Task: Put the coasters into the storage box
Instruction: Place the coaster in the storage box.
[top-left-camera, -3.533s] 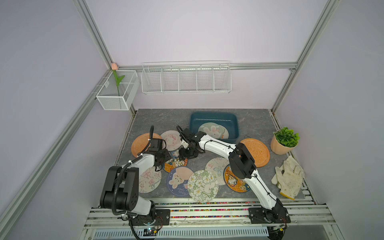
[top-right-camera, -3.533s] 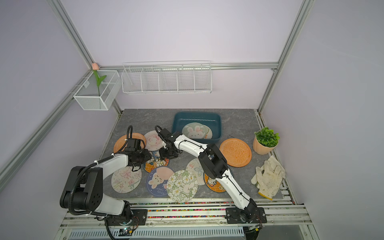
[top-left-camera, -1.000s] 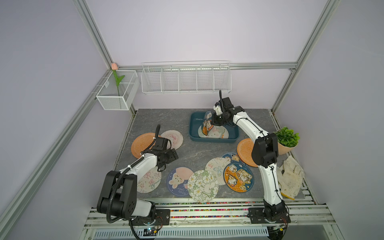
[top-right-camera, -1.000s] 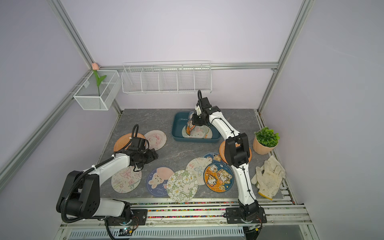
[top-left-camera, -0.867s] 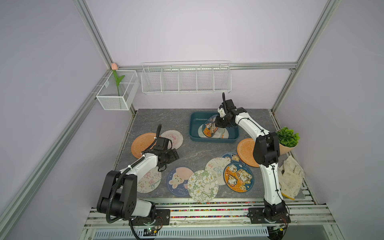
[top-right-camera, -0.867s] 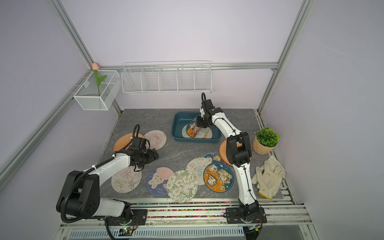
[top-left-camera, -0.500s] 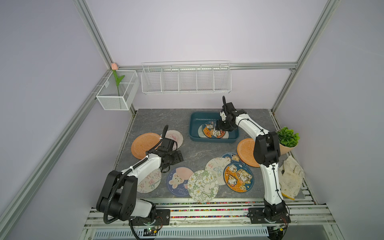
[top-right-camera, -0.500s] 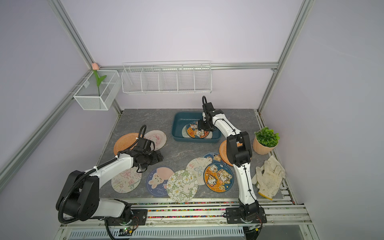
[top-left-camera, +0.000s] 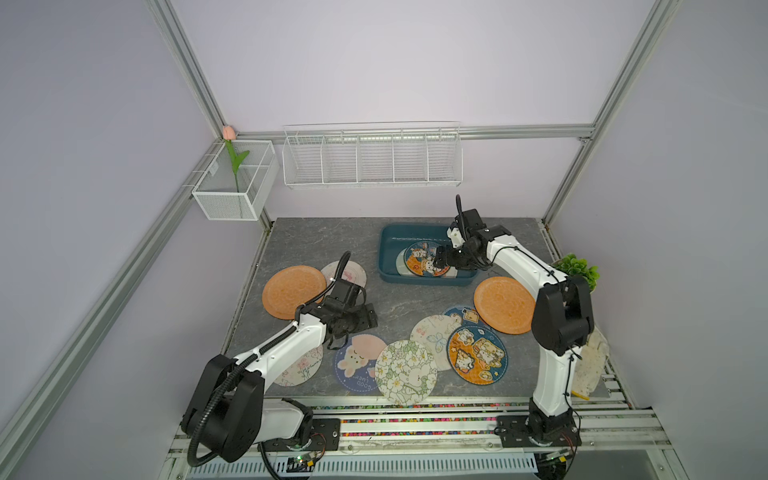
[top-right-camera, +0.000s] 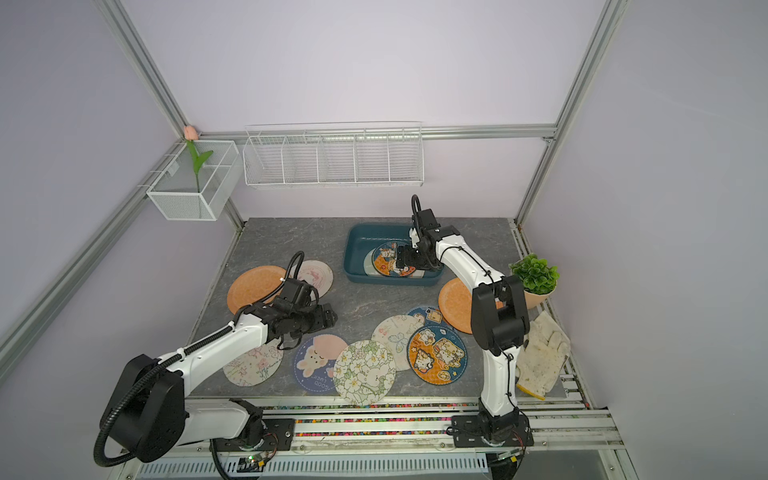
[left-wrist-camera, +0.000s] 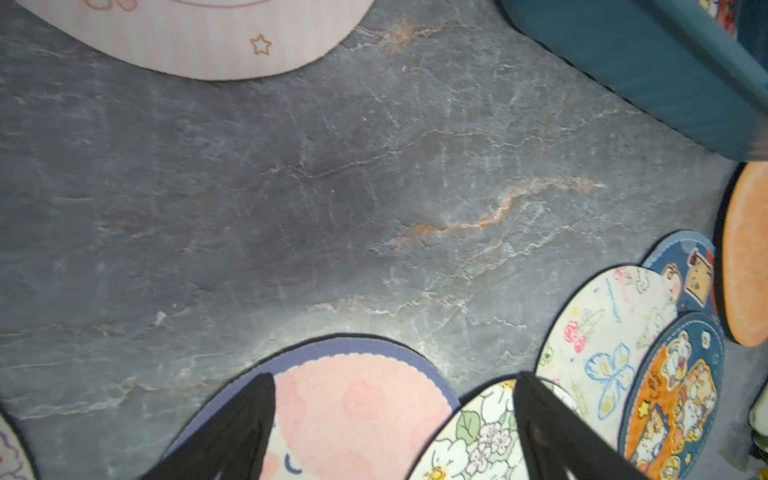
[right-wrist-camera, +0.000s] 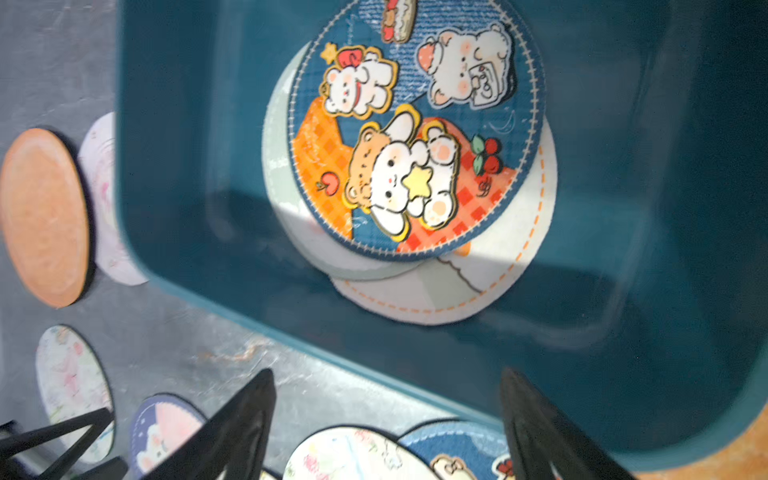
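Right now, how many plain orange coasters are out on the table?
2. The left orange coaster overlaps the pink coaster; the right orange coaster lies by a corner of the storage box, near the potted plant. Another could be hidden under other coasters.

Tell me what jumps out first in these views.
The teal storage box at the table's back draws the eye: a bear coaster lies on paler ones inside, the open right hand above. Next, the printed coasters fanned along the front edge, and an orange coaster at each side, with the open left hand by the bunny coaster.
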